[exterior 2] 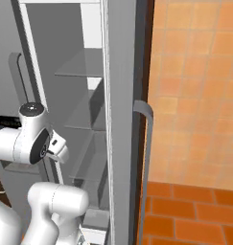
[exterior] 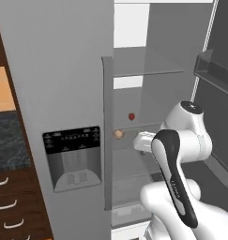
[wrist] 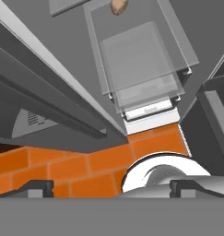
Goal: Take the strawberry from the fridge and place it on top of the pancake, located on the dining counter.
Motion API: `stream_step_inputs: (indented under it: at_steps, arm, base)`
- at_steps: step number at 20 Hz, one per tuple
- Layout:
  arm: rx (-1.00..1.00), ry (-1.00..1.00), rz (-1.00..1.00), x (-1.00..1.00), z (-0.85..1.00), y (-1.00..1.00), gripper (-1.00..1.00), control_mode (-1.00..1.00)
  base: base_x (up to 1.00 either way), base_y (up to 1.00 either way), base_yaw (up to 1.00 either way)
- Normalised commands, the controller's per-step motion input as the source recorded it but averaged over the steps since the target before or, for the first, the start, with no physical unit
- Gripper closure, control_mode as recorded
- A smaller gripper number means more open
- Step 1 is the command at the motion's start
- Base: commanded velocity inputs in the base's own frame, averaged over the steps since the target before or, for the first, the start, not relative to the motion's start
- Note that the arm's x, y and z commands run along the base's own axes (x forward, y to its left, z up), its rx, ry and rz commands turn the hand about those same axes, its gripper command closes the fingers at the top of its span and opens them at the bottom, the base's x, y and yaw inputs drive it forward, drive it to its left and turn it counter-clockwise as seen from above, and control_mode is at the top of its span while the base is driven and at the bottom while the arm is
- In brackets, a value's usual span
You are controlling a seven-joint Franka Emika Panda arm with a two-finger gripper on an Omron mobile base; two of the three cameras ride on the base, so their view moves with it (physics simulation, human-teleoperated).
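The fridge [exterior: 54, 70] stands with its right-hand compartment open, its left door shut with the black dispenser panel [exterior: 72, 139] on it and a long vertical handle [exterior: 107, 131] at the door's edge. The strawberry [exterior: 131, 116] sits on a grey shelf [exterior: 143, 124] inside the open compartment, towards the back. A small tan lump [exterior: 118, 134] lies just beside the door edge, lower and to the left of the berry. The end effector [wrist: 111, 186] is released, its two dark fingertips [wrist: 37, 186] spread wide with nothing between them, pointing down at the orange brick floor [wrist: 62, 168] in front of the fridge's lower drawers.
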Motion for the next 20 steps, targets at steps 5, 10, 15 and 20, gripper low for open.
stream_step_inputs:
  at_steps: [5,10,15,20]
  arm:
    - [0.00,0.00,0.00,0.00,0.00,0.00,-1.00,1.00]
    - [0.00,0.00,0.00,0.00,0.00,0.00,-1.00,1.00]
    - [0.00,0.00,0.00,0.00,0.00,0.00,-1.00,1.00]
    - [0.00,0.00,0.00,0.00,0.00,0.00,-1.00,1.00]
  base:
    - [0.59,-0.06,0.00]
    - [0.24,-0.30,-0.01]
    - [0.08,-0.49,-0.03]
    - [0.04,-0.31,-0.02]
